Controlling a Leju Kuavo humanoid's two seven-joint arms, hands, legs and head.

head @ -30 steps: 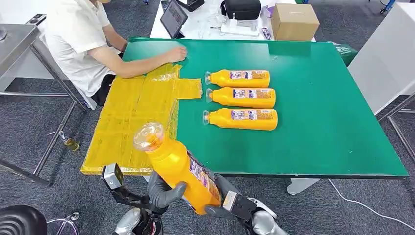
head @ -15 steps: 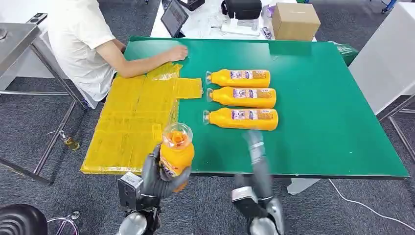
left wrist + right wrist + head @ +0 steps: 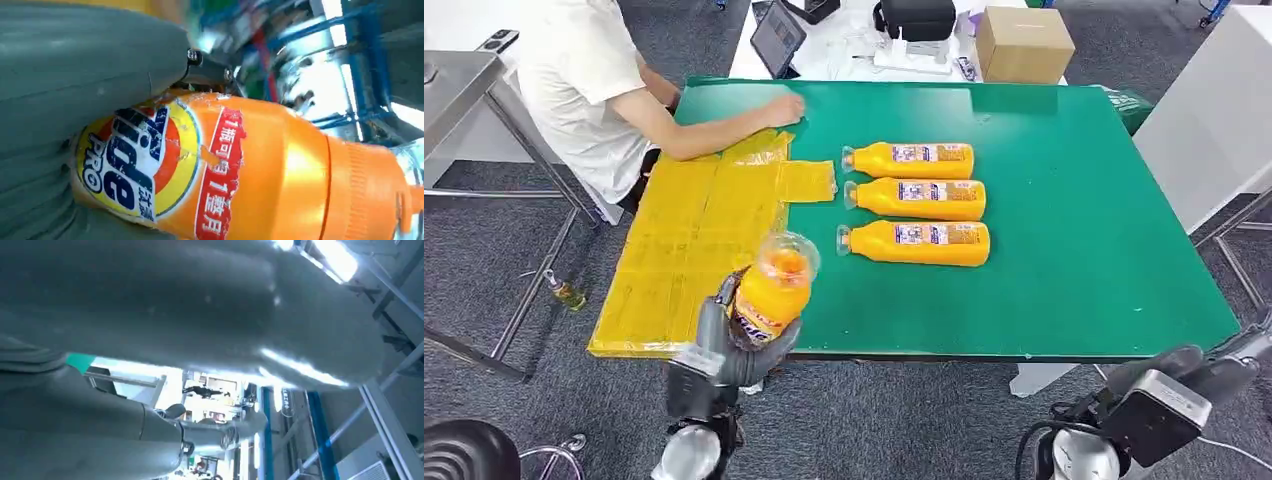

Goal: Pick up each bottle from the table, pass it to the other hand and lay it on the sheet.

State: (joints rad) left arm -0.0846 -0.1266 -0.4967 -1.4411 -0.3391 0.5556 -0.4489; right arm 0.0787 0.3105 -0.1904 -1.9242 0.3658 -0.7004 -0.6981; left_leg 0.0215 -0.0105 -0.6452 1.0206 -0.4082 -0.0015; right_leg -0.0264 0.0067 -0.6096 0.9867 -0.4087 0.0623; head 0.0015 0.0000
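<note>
My left hand (image 3: 736, 348) grips an orange detergent bottle (image 3: 770, 288) by its lower body, its clear cap tilted up and away from me, over the table's near edge beside the yellow sheet (image 3: 699, 235). In the left wrist view the thumb and palm (image 3: 75, 75) wrap the labelled bottle (image 3: 250, 170). Three more orange bottles (image 3: 909, 160) (image 3: 916, 199) (image 3: 916, 243) lie in a row on the green table (image 3: 1084, 260), caps toward the sheet. My right hand (image 3: 1224, 368) is held high off the table's near right corner, holding nothing; its fingers (image 3: 175, 300) look spread.
A person sits at the far left with one hand (image 3: 784, 108) resting on the table by the sheet's far corner. Behind the table stand a cardboard box (image 3: 1024, 42), a tablet (image 3: 779, 35) and a black bag (image 3: 919, 18). A white cabinet (image 3: 1214, 110) is at right.
My right hand moved away from the bottle and swung up to the right. My left hand now holds the bottle alone and has moved it forward toward the sheet's near edge.
</note>
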